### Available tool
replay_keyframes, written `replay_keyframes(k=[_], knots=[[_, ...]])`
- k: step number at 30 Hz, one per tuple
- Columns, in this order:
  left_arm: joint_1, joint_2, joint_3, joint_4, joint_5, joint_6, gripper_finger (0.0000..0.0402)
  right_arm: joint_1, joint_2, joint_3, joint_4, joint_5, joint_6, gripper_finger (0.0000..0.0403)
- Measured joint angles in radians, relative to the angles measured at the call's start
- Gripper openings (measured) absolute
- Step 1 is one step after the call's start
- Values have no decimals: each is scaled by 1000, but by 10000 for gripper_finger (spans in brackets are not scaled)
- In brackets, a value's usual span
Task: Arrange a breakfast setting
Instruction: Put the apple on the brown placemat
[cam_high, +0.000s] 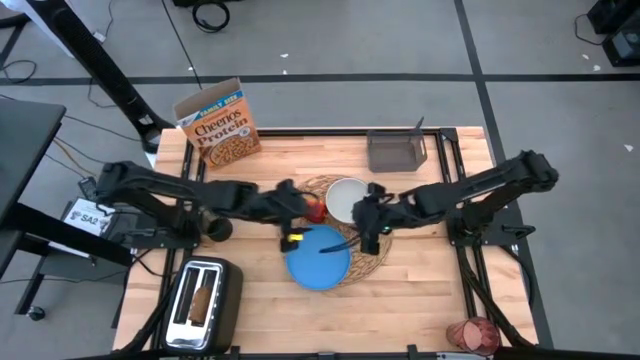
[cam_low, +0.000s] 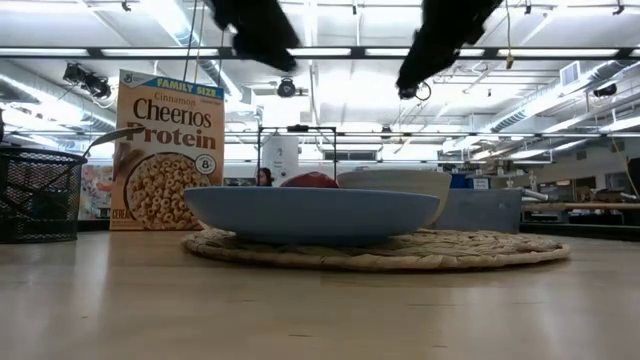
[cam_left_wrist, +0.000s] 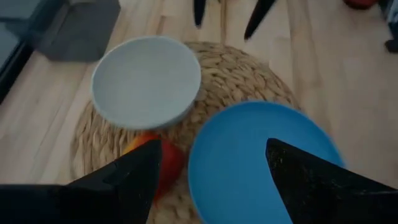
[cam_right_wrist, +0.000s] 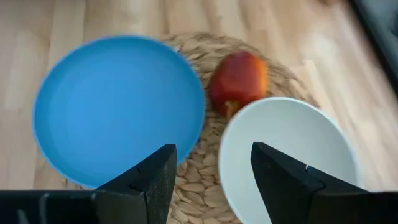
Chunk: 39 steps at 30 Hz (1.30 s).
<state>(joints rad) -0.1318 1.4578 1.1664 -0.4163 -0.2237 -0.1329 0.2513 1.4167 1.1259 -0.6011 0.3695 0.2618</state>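
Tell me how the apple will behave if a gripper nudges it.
The apple looks round and smooth, so it would probably roll. It lies on the woven mat, whose rough weave may slow it. The bowl and plate beside it would likely stop it.

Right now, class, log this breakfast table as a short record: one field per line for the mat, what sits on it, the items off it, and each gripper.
mat: round woven placemat, mid-table
on mat: blue plate, white bowl, apple
plate: empty, overhangs the mat's edge
bowl: empty
cereal box: upright, far left corner
toaster: near left, toast in a slot
basket: far side
pink glass: near right edge
left gripper: open, above the mat, holding nothing
right gripper: open, above the mat, holding nothing
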Motion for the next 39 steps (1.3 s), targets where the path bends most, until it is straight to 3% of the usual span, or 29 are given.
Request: replay_keyframes(k=[8, 16, 32, 39], knots=[[68, 225, 0, 135, 109, 147, 252, 53, -158, 0, -117, 87, 202, 213], [107, 332, 0, 172, 149, 194, 219, 70, -207, 0, -147, 101, 268, 213], [167, 319, 15, 32, 147, 204, 217, 77, -209, 0, -176, 90, 278, 213], [160, 294, 53, 6, 146, 434, 217, 77, -209, 0, -185, 82, 266, 213]])
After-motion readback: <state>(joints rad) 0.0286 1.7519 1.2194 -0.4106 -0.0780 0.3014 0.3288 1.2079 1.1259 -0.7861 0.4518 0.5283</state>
